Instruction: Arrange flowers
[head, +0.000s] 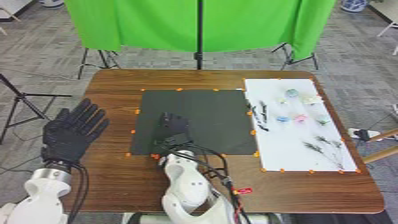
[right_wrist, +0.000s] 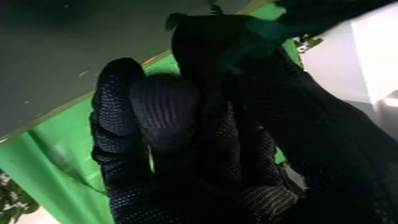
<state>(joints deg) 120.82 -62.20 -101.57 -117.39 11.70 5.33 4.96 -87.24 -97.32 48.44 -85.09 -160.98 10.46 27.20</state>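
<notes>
Over the near part of the black mat is where I've got my right hand, on the side toward my left. Guessing the mat's the spot for the arrangement, hence the orange tape round its edge. The pink flower, blue flower and wispy stems lie loose on the white sheet beside it, probably spaced out so I can grab one without dragging its neighbors.

As for the grip: thumb and fingers are closed in near the tips, and looks like they're pinching a dark green sprig, though the contact's murky. My left hand is only partly open, fingers apart, off to the mat's left, holding nothing.
</notes>
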